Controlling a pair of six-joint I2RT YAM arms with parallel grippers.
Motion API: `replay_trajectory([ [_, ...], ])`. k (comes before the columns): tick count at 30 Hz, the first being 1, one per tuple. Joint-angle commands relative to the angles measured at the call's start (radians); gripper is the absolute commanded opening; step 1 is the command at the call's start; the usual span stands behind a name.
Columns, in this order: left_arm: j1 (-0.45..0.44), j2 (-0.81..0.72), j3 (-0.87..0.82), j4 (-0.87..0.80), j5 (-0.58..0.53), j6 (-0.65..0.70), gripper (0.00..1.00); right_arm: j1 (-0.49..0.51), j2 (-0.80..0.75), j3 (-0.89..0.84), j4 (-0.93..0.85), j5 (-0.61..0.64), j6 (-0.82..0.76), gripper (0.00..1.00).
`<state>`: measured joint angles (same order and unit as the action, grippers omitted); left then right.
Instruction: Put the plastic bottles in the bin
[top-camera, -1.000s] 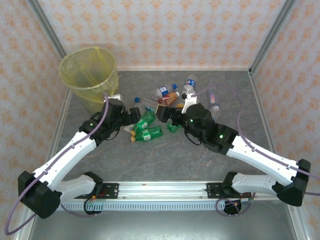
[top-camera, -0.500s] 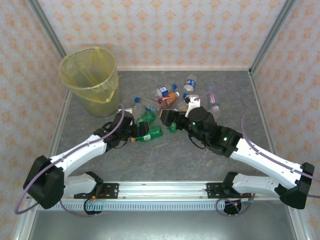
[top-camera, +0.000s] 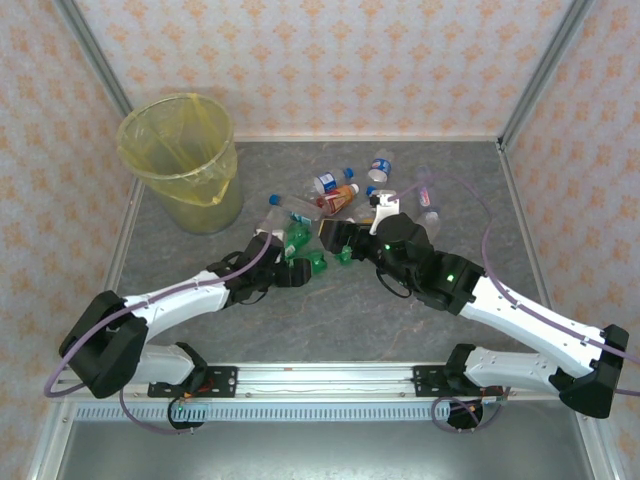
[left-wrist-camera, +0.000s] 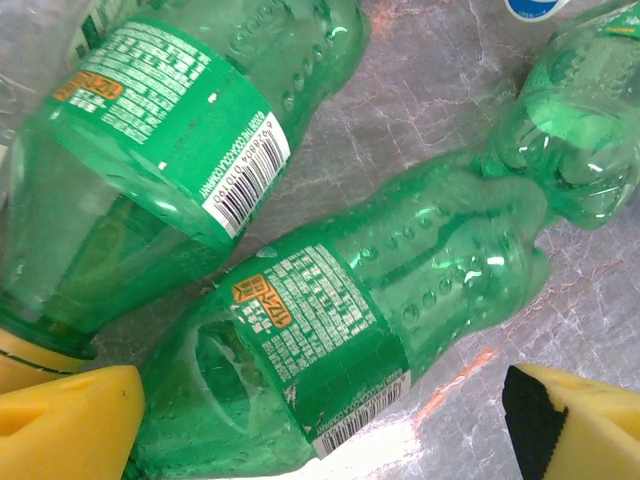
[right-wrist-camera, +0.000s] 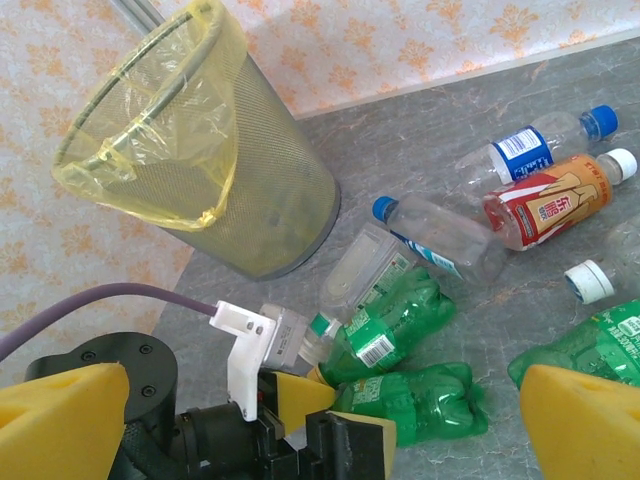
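Several plastic bottles lie in a loose heap mid-table: green ones, clear blue-capped ones and one with a red-orange label. The bin, a mesh basket with a yellow bag, stands at the back left. My left gripper is low and open, its yellow pads on either side of the neck end of a lying green bottle. A second green bottle lies just beyond it. My right gripper hangs open and empty above the heap, looking down on the left gripper and the bin.
Two more clear bottles lie to the right of the heap, and a white cap sits on a clear bottle. Papered walls with metal posts close the table's back and sides. Bare grey tabletop stretches between the heap and the arm bases.
My left arm has swung away from the bin, down and right, and lowered its gripper over the nearest green bottle. My right gripper has drawn back slightly to the right.
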<state>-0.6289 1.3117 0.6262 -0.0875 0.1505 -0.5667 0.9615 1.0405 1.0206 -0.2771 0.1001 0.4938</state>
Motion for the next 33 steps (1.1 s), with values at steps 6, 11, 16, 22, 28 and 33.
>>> replay_trajectory([
  [6, -0.055, -0.003, -0.01, 0.034, 0.007, 0.007, 0.94, 0.005, 0.001, 0.014, -0.005, -0.008, -0.005, 1.0],
  [11, -0.069, -0.019, -0.003, 0.013, -0.015, 0.043, 0.96, 0.005, 0.001, 0.007, -0.005, -0.008, -0.002, 1.0],
  [16, -0.069, 0.035, 0.044, -0.029, -0.04, 0.119, 0.95, 0.004, 0.002, 0.013, -0.014, -0.003, -0.006, 1.0],
  [22, -0.07, 0.145, 0.129, -0.074, -0.053, 0.199, 0.9, 0.005, -0.012, 0.012, -0.029, 0.004, 0.0, 1.0],
  [28, -0.072, 0.221, 0.171, -0.092, -0.073, 0.228, 0.86, 0.005, -0.035, 0.002, -0.038, 0.018, 0.011, 1.0],
  [33, -0.086, 0.271, 0.191, -0.102, -0.106, 0.229, 0.81, 0.005, -0.048, -0.009, -0.038, 0.022, 0.016, 1.0],
])
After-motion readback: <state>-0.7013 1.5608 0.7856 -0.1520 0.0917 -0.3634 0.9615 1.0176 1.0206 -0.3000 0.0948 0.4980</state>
